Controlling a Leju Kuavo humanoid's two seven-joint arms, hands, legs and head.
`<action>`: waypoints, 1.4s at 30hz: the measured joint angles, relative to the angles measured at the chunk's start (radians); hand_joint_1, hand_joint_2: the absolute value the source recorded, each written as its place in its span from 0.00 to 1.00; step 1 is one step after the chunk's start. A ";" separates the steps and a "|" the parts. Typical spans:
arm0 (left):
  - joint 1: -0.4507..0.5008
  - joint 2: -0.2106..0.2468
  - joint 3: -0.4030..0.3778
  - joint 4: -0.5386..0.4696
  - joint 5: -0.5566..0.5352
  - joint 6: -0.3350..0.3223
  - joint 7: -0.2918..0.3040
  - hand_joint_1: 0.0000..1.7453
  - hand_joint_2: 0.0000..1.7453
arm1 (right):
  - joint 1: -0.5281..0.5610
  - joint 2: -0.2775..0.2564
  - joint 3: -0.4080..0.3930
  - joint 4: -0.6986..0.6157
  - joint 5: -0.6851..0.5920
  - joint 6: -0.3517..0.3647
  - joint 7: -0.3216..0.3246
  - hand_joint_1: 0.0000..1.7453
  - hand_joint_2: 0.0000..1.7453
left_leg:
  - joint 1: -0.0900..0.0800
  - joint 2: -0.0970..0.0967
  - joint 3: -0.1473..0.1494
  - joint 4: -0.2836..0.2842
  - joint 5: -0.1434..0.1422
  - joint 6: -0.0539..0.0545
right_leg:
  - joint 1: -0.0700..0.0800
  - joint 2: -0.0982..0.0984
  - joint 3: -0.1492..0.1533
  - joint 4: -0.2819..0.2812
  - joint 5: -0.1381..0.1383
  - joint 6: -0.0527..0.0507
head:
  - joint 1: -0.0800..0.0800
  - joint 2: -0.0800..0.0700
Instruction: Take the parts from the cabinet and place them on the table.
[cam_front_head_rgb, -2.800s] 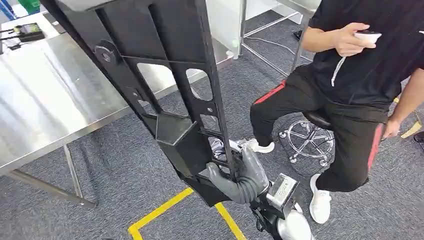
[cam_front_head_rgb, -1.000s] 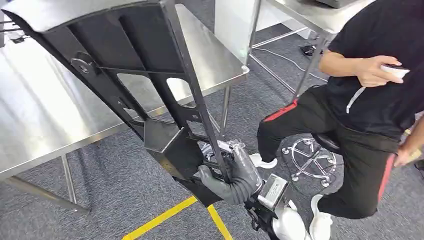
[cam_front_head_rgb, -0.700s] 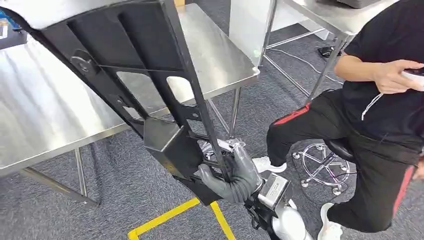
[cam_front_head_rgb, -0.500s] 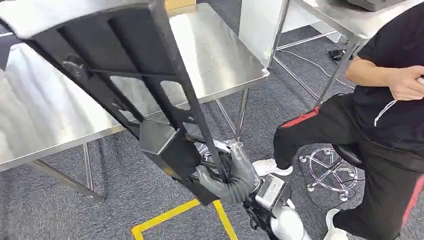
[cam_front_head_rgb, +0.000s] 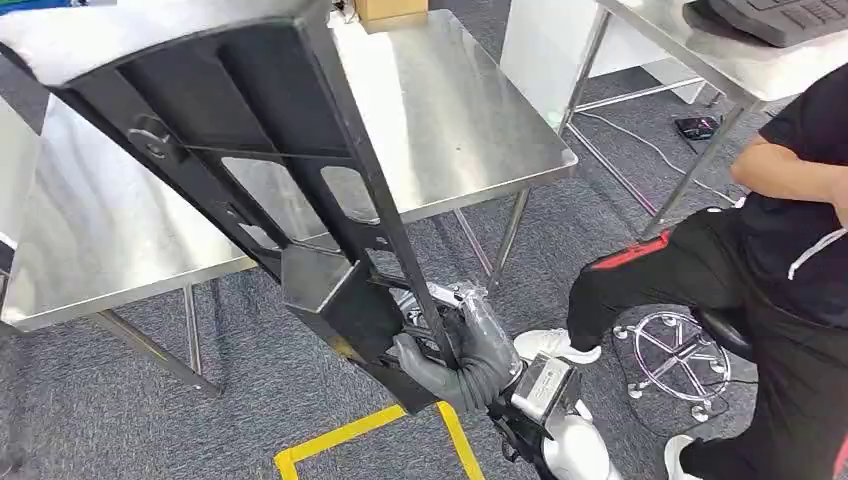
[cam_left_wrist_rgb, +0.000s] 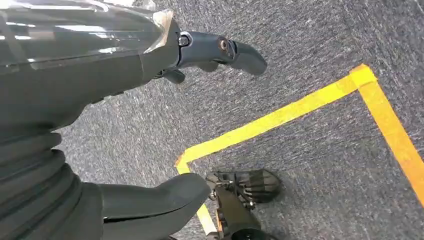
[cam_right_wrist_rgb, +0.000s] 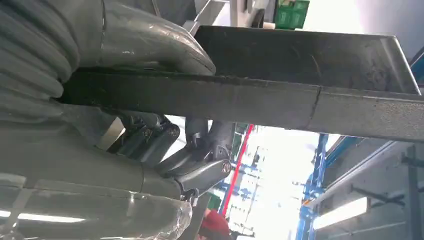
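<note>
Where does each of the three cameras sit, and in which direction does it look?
Head view: high on the body, looking forward and down at the steel table, carpet and seated person; the right hand grips the black frame part.
Left wrist view: behind the left hand, facing the carpet and yellow tape.
Right wrist view: behind the right hand, looking up along the black frame part.
Shared: head and right wrist views show that grip.

Grey rubbery right hand (cam_front_head_rgb: 468, 352), ribbed grey wrist cover, silver arm, left hand (cam_left_wrist_rgb: 150, 55) with dark fingers
</note>
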 joint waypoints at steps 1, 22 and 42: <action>0.000 -0.001 0.000 0.000 0.000 0.000 0.000 0.00 1.00 | 0.000 0.000 0.000 0.000 0.000 0.000 0.000 1.00 1.00 | -0.002 -0.004 0.011 0.000 -0.007 -0.002 | 0.004 0.002 0.046 -0.106 0.049 0.003 | 0.000 0.000; 0.002 -0.001 0.010 0.000 0.002 0.008 0.001 0.00 1.00 | -0.008 0.012 0.001 0.001 0.000 0.006 0.005 1.00 1.00 | 0.008 0.024 -0.047 0.016 0.023 -0.024 | -0.001 0.000 0.222 -0.229 -0.004 -0.005 | -0.006 0.000; 0.001 -0.009 0.023 0.001 0.003 0.016 0.002 0.00 1.00 | -0.023 0.016 0.004 0.014 0.001 0.006 0.006 1.00 1.00 | 0.012 0.017 -0.083 0.253 -0.127 -0.054 | 0.002 0.006 0.149 -0.235 0.052 -0.066 | -0.008 0.000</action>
